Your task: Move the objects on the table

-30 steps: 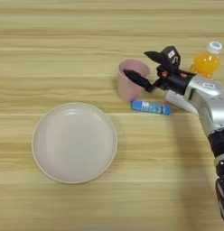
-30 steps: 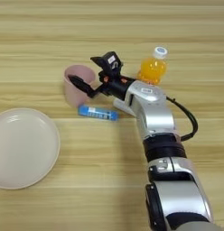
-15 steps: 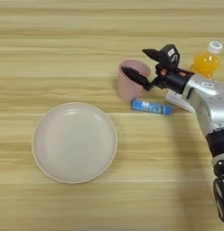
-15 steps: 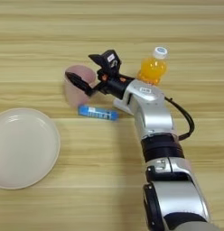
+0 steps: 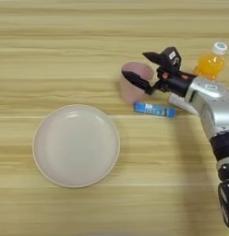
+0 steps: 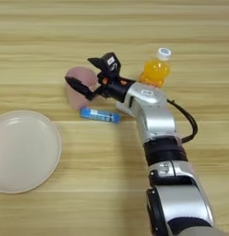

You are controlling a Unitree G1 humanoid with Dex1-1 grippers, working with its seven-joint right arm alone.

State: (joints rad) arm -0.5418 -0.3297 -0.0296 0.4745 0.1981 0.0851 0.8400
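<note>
A pink cup (image 5: 133,93) stands near the table's middle. My right gripper (image 5: 136,65) is open at the cup. One black finger (image 5: 154,57) is raised above the cup, toward the right, and the other finger (image 5: 136,81) lies across its near side. I cannot tell whether that one touches it. A small blue tube (image 5: 154,110) lies just in front of the cup. The orange juice bottle (image 5: 211,64) with a white cap stands upright to the right, behind my forearm. A white remote-like device (image 5: 181,102) peeks out from under the wrist.
A large round beige plate (image 5: 76,145) sits at the front left of the wooden table (image 5: 65,41), apart from the cup. My silver forearm (image 6: 153,120) runs from the bottom right up to the cup.
The gripper has edged a little to the left, its lower finger reaching further across the cup. Cup, tube, bottle and plate stay where they were.
</note>
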